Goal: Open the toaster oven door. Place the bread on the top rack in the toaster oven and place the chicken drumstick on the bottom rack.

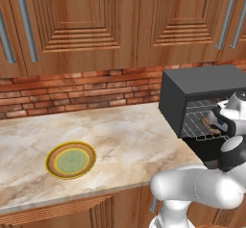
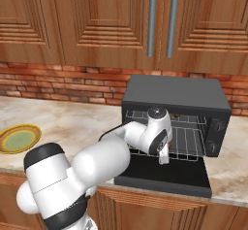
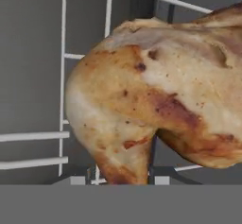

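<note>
Jaws closed on the chicken drumstick (image 3: 156,100), with two dark fingertips (image 3: 94,175) showing at either side of its narrow end in the hand view. Gripper (image 2: 163,157) reaching into the mouth of the toaster oven (image 2: 177,95), low over the bottom rack (image 2: 186,149). Drumstick visible from the left base camera as a small brown lump (image 1: 210,124) on or just above the lower wires; whether resting or held clear cannot be told. Toaster oven door (image 2: 167,175) folded down flat on the counter (image 1: 120,135), directly beneath the wrist. Two wire shelves counted inside, the top rack (image 2: 186,120) just above the hand, with a small brown shape (image 2: 178,116) at its back, too small to name surely. Two knobs (image 2: 217,126) on the oven's right front. One round yellow-rimmed plate (image 1: 71,160) well apart to the left on the marble. Beyond, a brick backsplash (image 1: 72,95) and wooden cabinets (image 1: 86,25) with grey bar handles.
</note>
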You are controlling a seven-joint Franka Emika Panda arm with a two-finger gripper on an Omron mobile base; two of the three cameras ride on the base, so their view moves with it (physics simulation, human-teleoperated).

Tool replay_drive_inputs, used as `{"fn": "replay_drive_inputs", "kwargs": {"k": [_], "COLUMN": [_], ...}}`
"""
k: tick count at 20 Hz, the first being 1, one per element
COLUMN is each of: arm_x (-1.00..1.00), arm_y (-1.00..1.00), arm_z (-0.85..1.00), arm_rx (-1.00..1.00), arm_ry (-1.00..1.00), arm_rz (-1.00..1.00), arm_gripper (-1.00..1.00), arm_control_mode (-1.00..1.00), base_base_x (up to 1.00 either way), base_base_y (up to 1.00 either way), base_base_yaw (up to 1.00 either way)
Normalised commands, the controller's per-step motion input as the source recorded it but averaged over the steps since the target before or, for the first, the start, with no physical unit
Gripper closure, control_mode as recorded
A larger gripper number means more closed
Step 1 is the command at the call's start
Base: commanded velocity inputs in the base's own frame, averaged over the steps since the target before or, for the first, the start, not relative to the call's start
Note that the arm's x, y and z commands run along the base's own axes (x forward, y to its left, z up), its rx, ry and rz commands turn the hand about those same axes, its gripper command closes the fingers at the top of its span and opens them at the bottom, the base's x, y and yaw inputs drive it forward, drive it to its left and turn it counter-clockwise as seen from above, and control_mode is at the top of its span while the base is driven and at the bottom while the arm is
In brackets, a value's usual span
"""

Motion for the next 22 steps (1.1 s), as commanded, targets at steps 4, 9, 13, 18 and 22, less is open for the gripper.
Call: {"fn": "replay_drive_inputs", "kwargs": {"k": [4,9,13,18,22], "arm_x": [0.08,-0.18,-0.65,-0.24,-0.01], "arm_y": [0.0,-0.21,-0.3,0.0,0.12], "arm_z": [0.0,0.26,0.12,-0.07,0.0], "arm_rx": [0.01,0.01,0.0,-0.13,-0.22], "arm_ry": [0.0,0.0,0.01,0.13,0.28], "arm_rz": [0.0,0.04,0.31,0.5,0.52], "arm_gripper": [-1.0,-1.0,-1.0,-1.0,-1.0], "arm_control_mode": [-1.0,-1.0,-1.0,-1.0,-1.0], "base_base_x": [0.0,0.0,0.0,0.0,0.0], "base_base_y": [0.0,0.0,0.0,0.0,0.0], "base_base_yaw": [0.0,0.0,0.0,0.0,0.0]}}
